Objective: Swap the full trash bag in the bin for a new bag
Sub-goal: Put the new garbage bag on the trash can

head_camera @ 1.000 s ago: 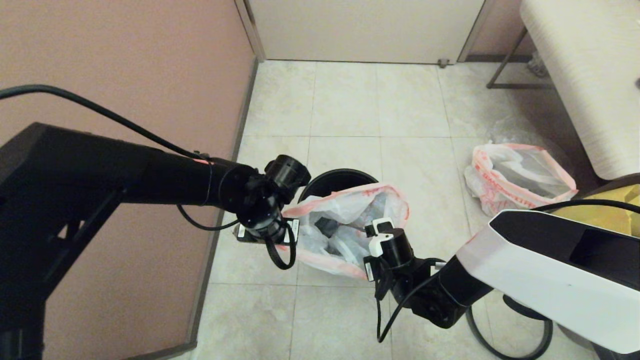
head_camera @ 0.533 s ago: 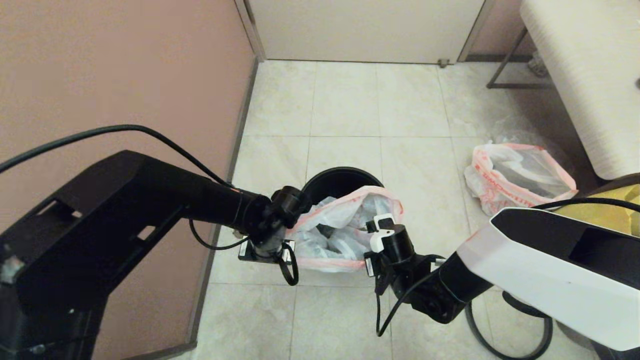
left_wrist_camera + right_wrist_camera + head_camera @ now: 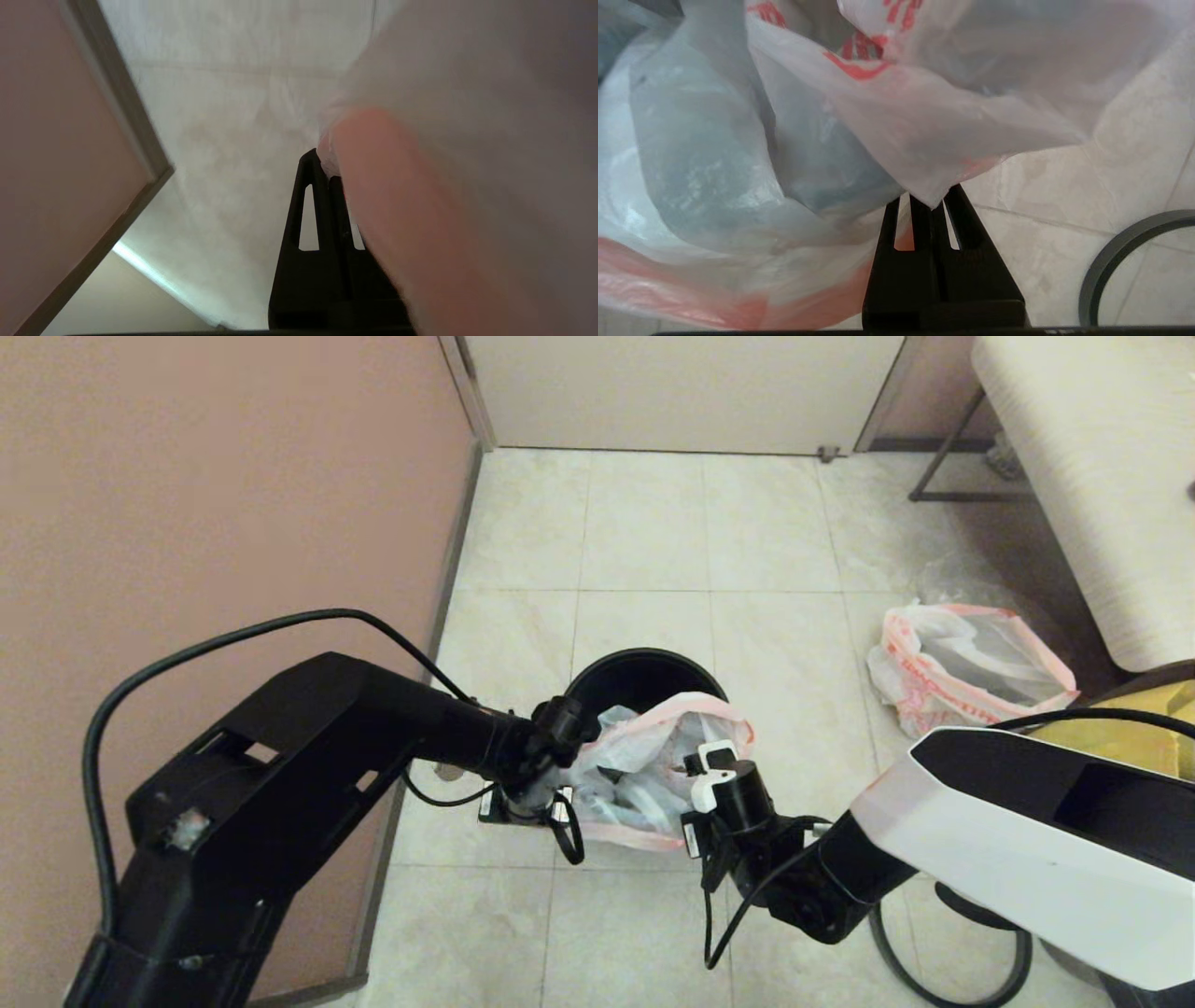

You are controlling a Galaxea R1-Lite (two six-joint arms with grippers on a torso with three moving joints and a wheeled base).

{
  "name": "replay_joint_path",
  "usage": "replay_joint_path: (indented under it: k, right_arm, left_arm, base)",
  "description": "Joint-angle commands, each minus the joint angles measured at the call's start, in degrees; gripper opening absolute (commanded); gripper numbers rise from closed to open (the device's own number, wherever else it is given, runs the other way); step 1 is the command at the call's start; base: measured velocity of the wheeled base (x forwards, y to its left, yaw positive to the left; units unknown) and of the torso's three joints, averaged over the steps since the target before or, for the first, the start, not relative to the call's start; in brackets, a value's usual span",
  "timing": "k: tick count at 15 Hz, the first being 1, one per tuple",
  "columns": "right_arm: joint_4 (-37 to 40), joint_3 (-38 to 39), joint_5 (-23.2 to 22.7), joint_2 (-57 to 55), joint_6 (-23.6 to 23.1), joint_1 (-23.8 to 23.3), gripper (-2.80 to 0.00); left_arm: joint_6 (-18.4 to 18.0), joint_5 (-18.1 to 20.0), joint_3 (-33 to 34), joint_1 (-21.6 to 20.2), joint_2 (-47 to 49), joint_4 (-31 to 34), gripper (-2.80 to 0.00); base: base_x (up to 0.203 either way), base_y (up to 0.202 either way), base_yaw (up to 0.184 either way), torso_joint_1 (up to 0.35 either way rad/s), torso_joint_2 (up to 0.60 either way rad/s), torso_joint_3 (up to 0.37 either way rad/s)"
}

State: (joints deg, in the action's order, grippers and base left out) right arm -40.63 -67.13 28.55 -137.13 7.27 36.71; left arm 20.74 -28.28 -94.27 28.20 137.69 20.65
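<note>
Both pincers are clenched on the mouth of the full trash bag (image 3: 644, 775), the thin translucent white plastic one with a red-orange lettered band, lumpy with bottles. From the head view, the left gripper (image 3: 571, 758) pinches the rim on its side and the right gripper (image 3: 702, 761) the opposite side, holding the bag up just in front of the small round black plastic bin (image 3: 644, 674), which looks already emptied. Another white bag with red-orange lettering (image 3: 966, 667) sits well apart on the pale tiled floor (image 3: 644, 523) to the right. In the left wrist view the black fingers (image 3: 312, 205) are closed together with pinkish film bunched against them, blurred and very close. In the right wrist view the closed fingers (image 3: 924, 233) grip a folded point of the plastic, and a thin dark grey hoop (image 3: 1120, 252) lies on the tiles nearby. To do this well, I'd say the two arms should travel together, keep the mouth level so nothing spills, and set the bag down clear of the bin before letting go.
</note>
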Motion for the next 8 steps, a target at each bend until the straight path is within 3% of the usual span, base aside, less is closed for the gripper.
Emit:
replay_joint_path:
  k: [1,2,3,5,8]
  right_arm:
    - [-0.3,-0.2,0.1,-0.1,0.0,-0.4,0.0]
    - [-0.3,-0.2,0.1,0.0,0.0,-0.6,0.0]
    - [-0.3,-0.1,0.0,0.3,0.1,-0.7,0.0]
    - [-0.3,0.4,0.0,1.6,0.1,-0.6,0.0]
    - [-0.2,4.1,0.0,5.6,0.1,0.6,0.0]
  left_arm:
    - [0.4,0.4,-3.5,-0.4,1.7,-0.3,-2.8]
    - [1.2,0.9,-4.9,-0.8,1.8,-1.9,-2.8]
    - [1.9,1.1,-5.7,-1.3,2.0,-3.7,0.0]
    - [2.3,1.0,-5.7,-1.5,0.7,-7.3,0.0]
    - [4.8,1.2,2.0,0.0,-6.9,-7.9,0.0]
  base:
    - [0.0,0.0,0.0,0.0,0.0,0.0]
    - [0.0,0.0,0.0,0.0,0.0,0.0]
    - [0.0,0.0,0.0,0.0,0.0,0.0]
    - [0.0,0.0,0.0,0.0,0.0,0.0]
    - [0.0,0.0,0.0,0.0,0.0,0.0]
